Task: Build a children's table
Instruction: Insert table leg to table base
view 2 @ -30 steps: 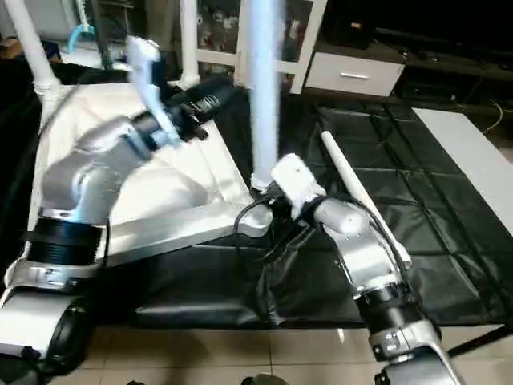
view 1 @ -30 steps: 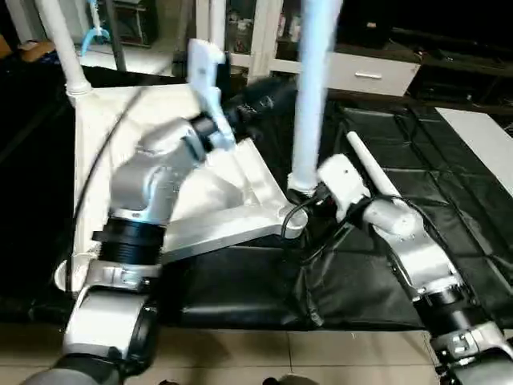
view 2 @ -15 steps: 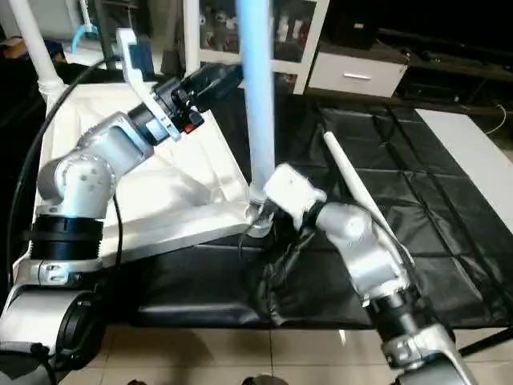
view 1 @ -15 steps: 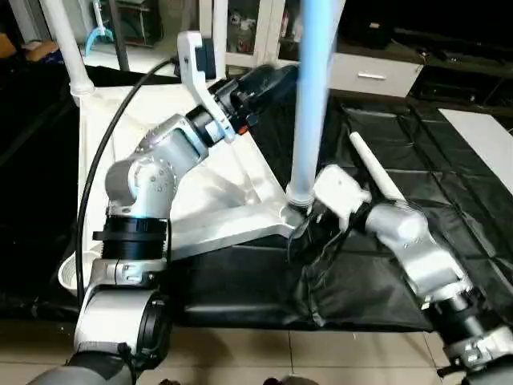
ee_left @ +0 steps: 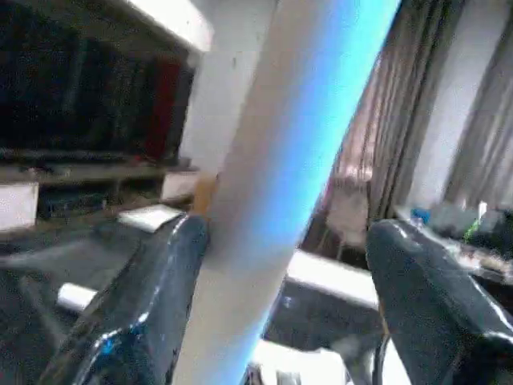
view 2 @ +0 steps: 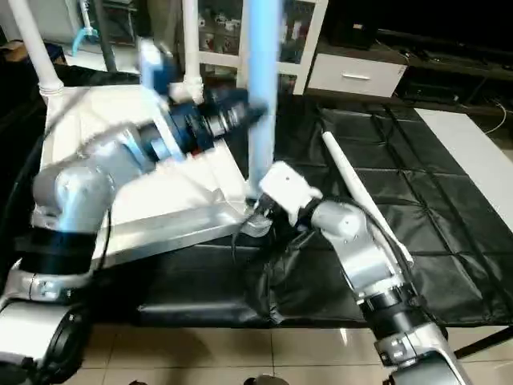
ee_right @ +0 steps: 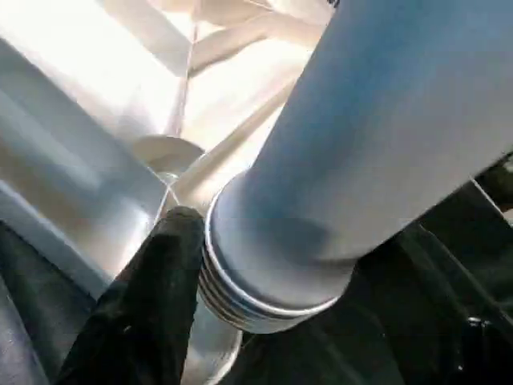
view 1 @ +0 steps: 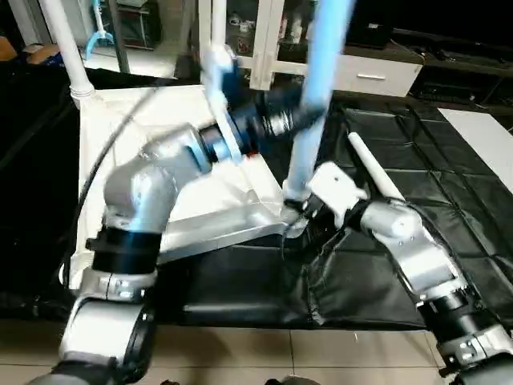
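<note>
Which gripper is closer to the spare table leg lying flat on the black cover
Right. The right gripper sits at the upright leg's base, beside the lying leg. The left gripper is higher on the upright leg, farther away.

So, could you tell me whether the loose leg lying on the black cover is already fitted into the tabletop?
No: the loose leg lies flat on the black cover, apart from the tabletop.
</note>
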`<state>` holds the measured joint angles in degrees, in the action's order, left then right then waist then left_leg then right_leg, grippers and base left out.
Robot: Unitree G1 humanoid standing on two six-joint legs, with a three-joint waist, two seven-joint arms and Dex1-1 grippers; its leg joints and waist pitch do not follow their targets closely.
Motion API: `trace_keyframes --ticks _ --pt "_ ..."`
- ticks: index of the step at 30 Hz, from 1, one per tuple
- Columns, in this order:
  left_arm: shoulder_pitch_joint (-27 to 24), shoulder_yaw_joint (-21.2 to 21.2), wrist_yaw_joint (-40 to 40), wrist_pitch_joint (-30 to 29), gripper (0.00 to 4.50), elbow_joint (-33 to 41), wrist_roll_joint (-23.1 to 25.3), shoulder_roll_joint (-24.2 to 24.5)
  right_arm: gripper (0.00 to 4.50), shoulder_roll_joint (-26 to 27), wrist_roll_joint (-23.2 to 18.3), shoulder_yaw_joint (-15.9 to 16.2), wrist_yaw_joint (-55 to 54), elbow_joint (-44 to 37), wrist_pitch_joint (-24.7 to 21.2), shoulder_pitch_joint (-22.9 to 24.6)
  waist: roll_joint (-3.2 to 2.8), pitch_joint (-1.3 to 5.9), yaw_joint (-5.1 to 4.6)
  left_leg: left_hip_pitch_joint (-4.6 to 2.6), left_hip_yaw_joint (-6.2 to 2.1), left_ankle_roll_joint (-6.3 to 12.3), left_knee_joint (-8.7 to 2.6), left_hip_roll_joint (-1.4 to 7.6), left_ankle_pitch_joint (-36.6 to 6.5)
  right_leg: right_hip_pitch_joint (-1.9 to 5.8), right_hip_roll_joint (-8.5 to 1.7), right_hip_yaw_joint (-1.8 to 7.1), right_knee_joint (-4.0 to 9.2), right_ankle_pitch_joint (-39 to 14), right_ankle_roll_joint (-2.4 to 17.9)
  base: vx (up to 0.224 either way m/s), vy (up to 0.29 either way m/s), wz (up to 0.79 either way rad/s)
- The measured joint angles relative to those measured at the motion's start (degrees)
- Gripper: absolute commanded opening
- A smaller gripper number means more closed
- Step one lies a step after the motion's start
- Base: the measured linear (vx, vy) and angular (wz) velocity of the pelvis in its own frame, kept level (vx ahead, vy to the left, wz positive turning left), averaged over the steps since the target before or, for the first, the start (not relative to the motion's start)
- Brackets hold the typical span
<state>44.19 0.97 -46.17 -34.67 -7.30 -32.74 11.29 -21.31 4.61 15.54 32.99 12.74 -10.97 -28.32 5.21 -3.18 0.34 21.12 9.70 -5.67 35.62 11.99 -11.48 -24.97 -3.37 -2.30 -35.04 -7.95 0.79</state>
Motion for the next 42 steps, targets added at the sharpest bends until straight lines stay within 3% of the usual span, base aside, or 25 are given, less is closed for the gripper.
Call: trace_keyframes --ticks 5,12,16,17,22,36,37,41,42 --pt "0.0 -0.9 -0.6 -0.4 3.55 1.9 -0.8 -0.6 2.66 -1.2 0.5 0.4 1.1 -0.9 -0.3 0.3 -0.05 -0.03 -0.01 0.01 0.01 0.00 0.00 0.00 0.0 0.01 0.00 0.02 0.03 0.0 0.0 0.000 0.000 0.00" --pt "2.8 -4.7 1.6 -0.3 3.55 1.5 -4.8 -3.1 2.66 -3.8 3.4 4.4 4.0 -2.7 -0.1 3.2 -0.11 0.01 0.00 -0.03 0.02 0.01 0.00 -0.01 0.0 0.05 0.00 0.04 0.03 0.0 0.0 0.000 0.000 0.00" --pt "2.8 -5.0 1.8 -0.3 3.55 1.5 -5.1 -3.1 2.66 -4.0 4.5 4.5 3.9 -2.9 0.0 3.2 -0.12 0.01 0.01 -0.04 0.02 0.01 0.01 -0.01 0.0 0.06 0.00 0.02 0.03 0.0 -0.1 0.000 0.000 0.00" --pt "2.8 -5.1 2.0 -0.4 3.26 1.4 -5.1 -3.1 2.66 -4.0 4.6 4.5 3.8 -2.9 -0.1 3.2 -0.12 0.01 0.02 -0.03 0.01 0.01 0.01 -0.01 0.0 0.06 0.00 0.02 0.03 0.0 -0.1 0.000 0.000 0.00" --pt "3.4 -7.5 5.5 -0.3 2.98 -2.6 -4.5 -2.9 2.66 -3.2 4.7 4.4 3.1 -2.6 -0.2 3.1 -0.12 0.01 -0.07 -0.03 0.00 0.00 0.02 -0.01 0.0 0.05 0.00 0.00 0.03 -0.1 -0.2 0.000 0.000 0.00" --pt "4.8 -10.2 8.8 2.4 1.91 -3.3 -3.8 -2.4 2.66 -1.3 4.4 4.1 2.5 -0.6 1.7 1.4 -0.11 0.01 0.03 0.04 0.01 0.01 0.02 0.00 0.0 -0.02 0.00 0.00 0.03 0.0 0.0 0.000 0.000 0.00" --pt "5.2 -10.6 9.0 2.6 1.90 -3.3 -3.7 -2.2 3.22 -0.8 3.8 3.9 2.6 -0.6 2.4 1.4 -0.11 0.01 -0.02 0.04 0.01 0.01 0.02 0.00 0.0 -0.03 0.00 0.00 0.03 0.0 0.0 0.000 0.000 0.00" --pt "6.3 -11.4 8.8 1.9 1.77 -3.0 -4.5 -1.0 3.41 0.9 1.0 2.1 2.4 -2.1 4.6 1.4 -0.12 0.01 -0.01 0.01 0.01 0.01 0.02 0.00 0.0 0.01 0.00 0.01 0.03 0.0 0.0 0.000 0.000 0.00" --pt "6.3 -11.4 8.6 1.7 1.65 -3.0 -5.0 -0.9 3.81 1.1 0.3 1.6 2.2 -2.7 5.5 1.3 -0.12 0.01 0.07 0.04 0.01 0.01 0.02 0.00 0.0 -0.01 0.00 0.01 0.03 0.0 0.0 0.000 0.000 0.00"
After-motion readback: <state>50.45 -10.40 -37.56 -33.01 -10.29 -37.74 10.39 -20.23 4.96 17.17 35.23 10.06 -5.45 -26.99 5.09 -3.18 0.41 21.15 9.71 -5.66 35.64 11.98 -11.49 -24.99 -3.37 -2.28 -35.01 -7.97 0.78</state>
